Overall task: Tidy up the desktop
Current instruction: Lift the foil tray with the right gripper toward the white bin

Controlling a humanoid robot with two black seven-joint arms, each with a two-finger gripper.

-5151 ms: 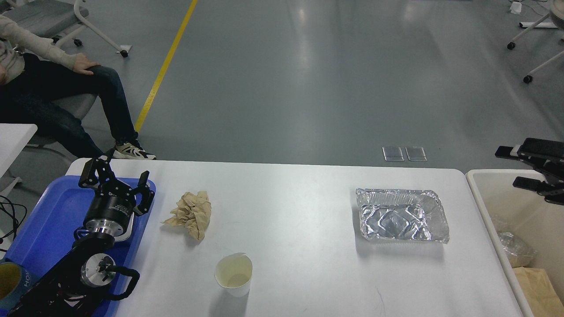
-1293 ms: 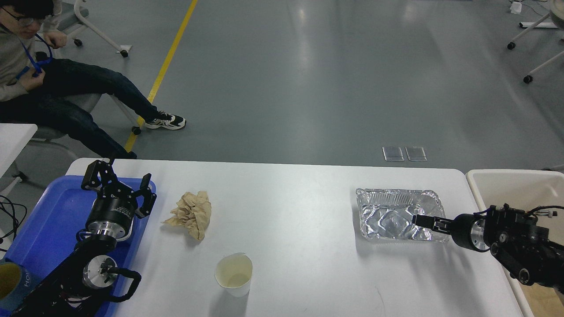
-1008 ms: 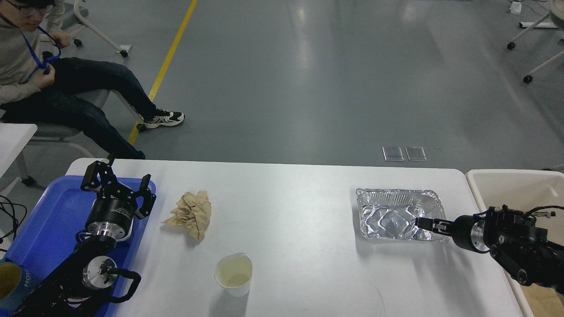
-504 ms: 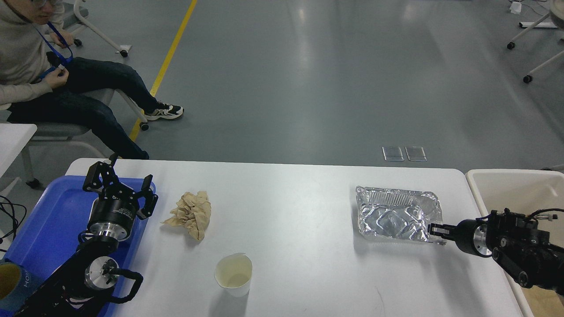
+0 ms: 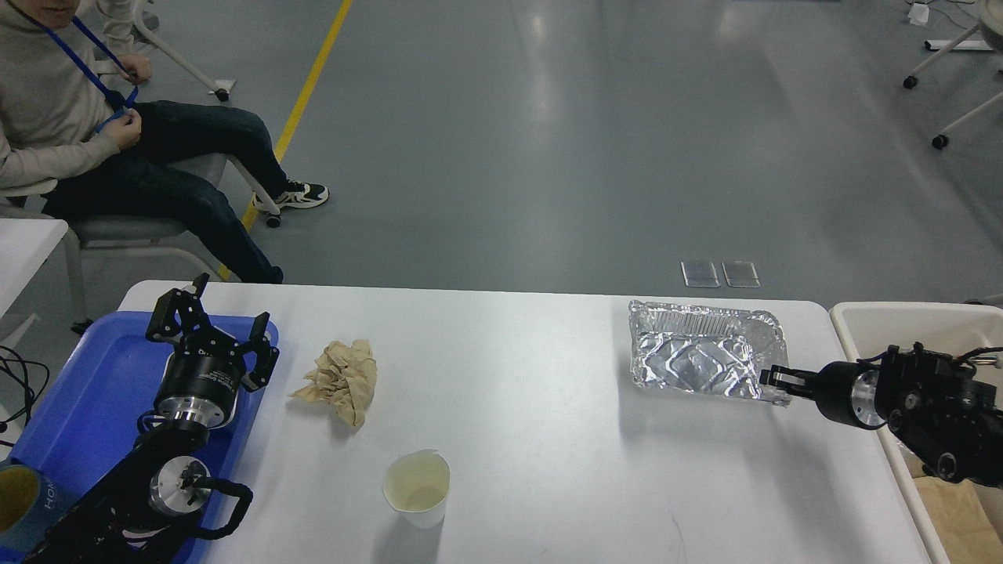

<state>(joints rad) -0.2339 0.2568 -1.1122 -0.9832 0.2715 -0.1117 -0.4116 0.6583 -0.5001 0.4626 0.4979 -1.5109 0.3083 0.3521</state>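
Three loose items are counted on the table (image 5: 533,407): one foil tray (image 5: 705,360), gripped by the right pincer (image 5: 776,379), one crumpled napkin (image 5: 338,380), one paper cup (image 5: 417,487). The left pincer (image 5: 210,329) is spread wide.

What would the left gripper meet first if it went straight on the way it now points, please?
The left gripper points away over the blue tray; ahead looks free up to the desktop far edge, though depth is unclear.

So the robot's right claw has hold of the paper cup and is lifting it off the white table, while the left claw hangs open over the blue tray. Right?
Not quite. The right gripper grips the foil tray, not the paper cup, which stands untouched on the desktop. The head view shows it. The left gripper does hang open over the blue tray.
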